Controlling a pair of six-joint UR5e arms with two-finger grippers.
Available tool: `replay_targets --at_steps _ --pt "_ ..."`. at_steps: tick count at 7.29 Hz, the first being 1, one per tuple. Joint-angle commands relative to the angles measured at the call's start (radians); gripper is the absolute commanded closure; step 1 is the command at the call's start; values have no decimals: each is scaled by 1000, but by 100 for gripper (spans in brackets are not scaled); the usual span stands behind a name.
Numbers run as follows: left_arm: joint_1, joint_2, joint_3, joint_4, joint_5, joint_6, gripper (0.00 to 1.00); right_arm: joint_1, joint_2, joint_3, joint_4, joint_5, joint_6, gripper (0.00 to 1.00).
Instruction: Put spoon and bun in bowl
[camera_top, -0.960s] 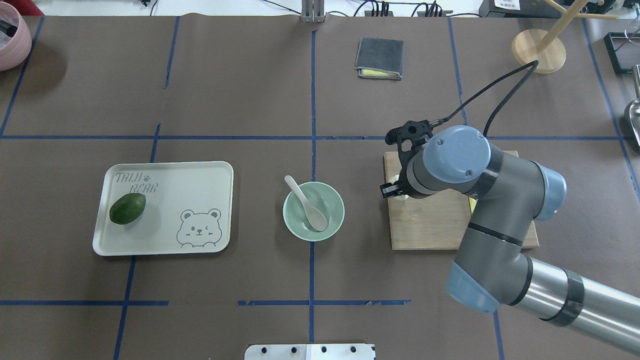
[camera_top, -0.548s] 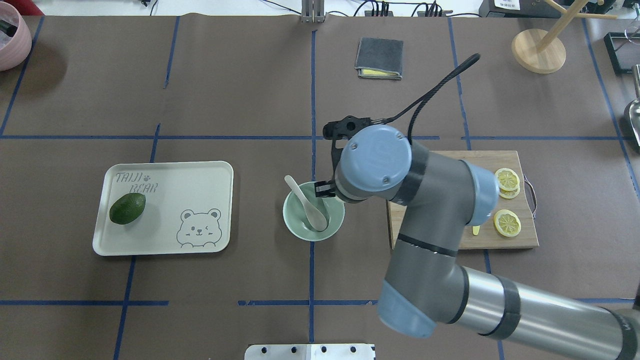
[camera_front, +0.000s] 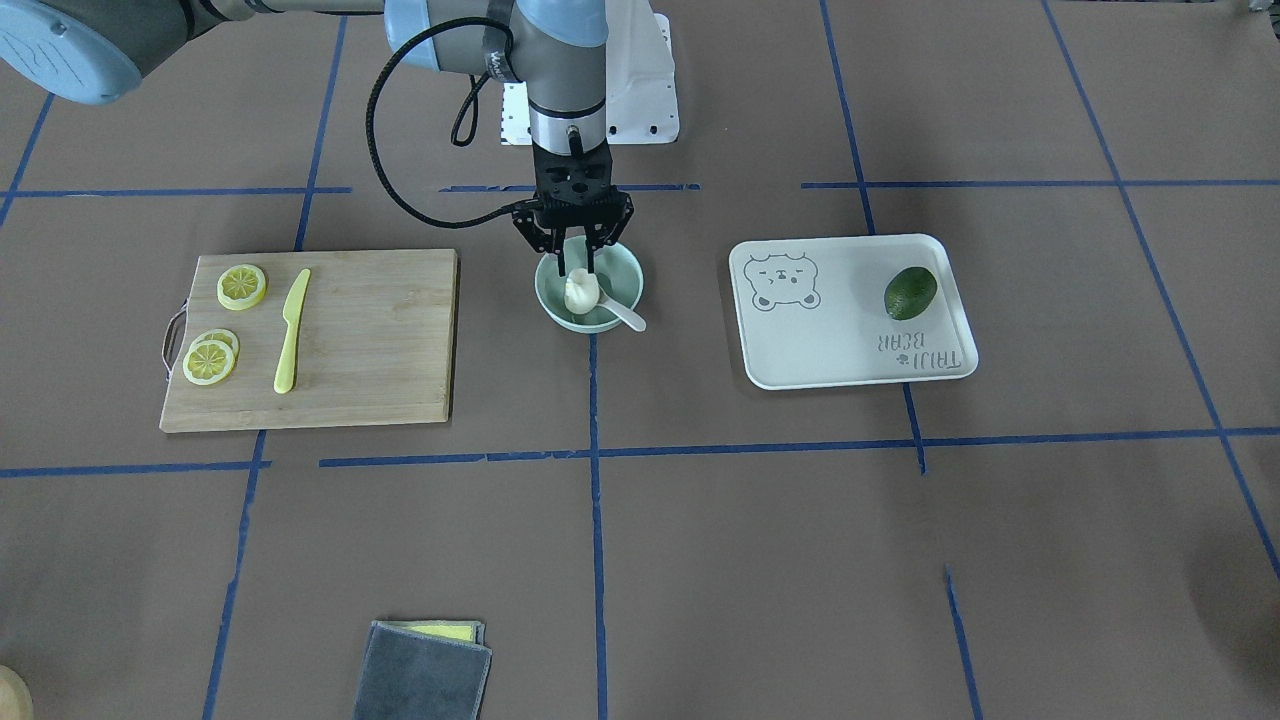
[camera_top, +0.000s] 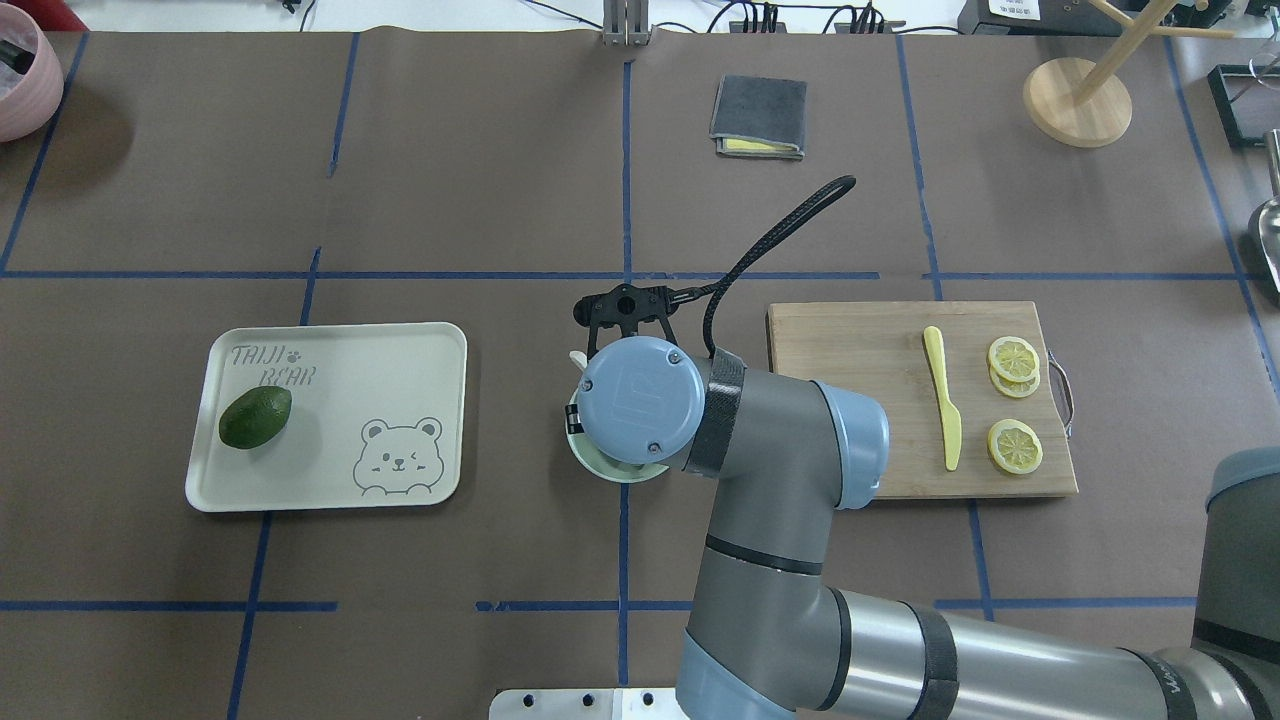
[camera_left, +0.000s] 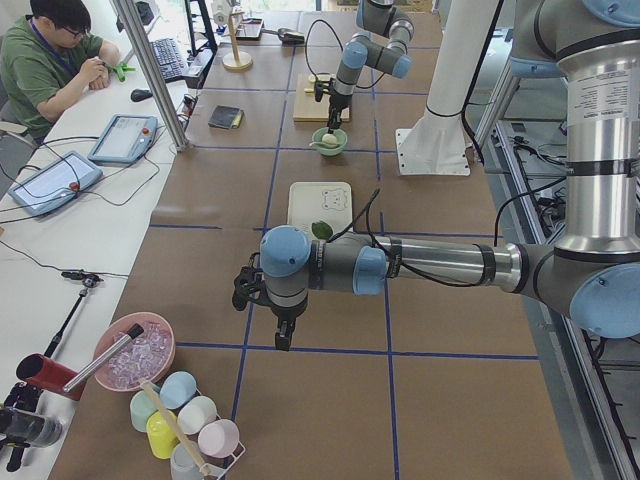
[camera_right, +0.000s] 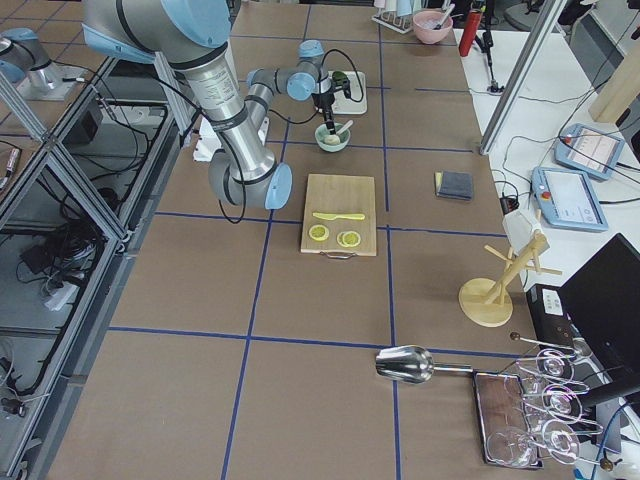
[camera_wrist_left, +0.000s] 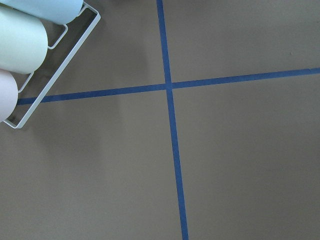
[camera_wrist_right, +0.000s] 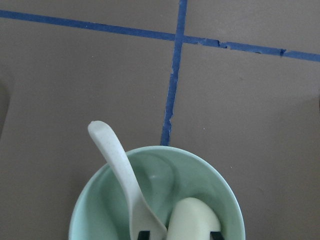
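The right hand (camera_front: 575, 268) points straight down into the round pale mint-green bowl (camera_front: 632, 280), fingers opening around the small cream-white steamed bun (camera_front: 581, 292). Beside the bun lies the off-white soup spoon (camera_front: 626, 318), handle over the rim. The left hand (camera_left: 284, 338) hangs over the brown worktop (camera_front: 700, 520), well apart; it is empty, though I cannot tell whether it is open or closed.

Count: 1 bowl (camera_front: 630, 283), 1 spoon (camera_front: 628, 320) and 1 bun (camera_front: 581, 292) directly below the right gripper (camera_front: 575, 271), 1 cutting board (camera_front: 370, 340) to one side of it with 3 lemon slices (camera_front: 242, 286) and 1 yellow knife (camera_front: 291, 330), 1 tray (camera_front: 830, 350) on its other side with 1 avocado (camera_front: 910, 292), 1 folded cloth (camera_front: 420, 680) well apart from it.
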Motion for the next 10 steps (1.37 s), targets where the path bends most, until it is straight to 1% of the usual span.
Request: replay_targets --at_steps 1,2,3,4,5,6,7,8,9,10 --pt "0 0 2 -1 0 0 0 21 -6 37 -3 6 -21 0" --pt "0 1 -1 0 1 0 0 97 -9 43 -3 92 -81 0" --pt "0 1 -1 2 1 0 0 206 -32 43 -3 181 -192 0" --pt "0 3 2 5 3 0 0 330 -70 43 0 284 -347 0" --pt "0 4 7 6 6 0 0 453 -151 39 8 388 -577 0" --pt "0 6 5 10 6 0 0 569 -225 38 6 459 -789 0" --pt "0 6 8 11 6 0 0 692 -298 35 6 569 -940 0" --pt "0 6 8 10 6 2 0 802 -375 34 2 619 -1124 0" --pt "-2 8 4 11 6 2 0 889 -450 34 0 644 -1269 0" --pt "-2 8 2 11 6 2 0 967 -562 46 12 679 -1334 0"
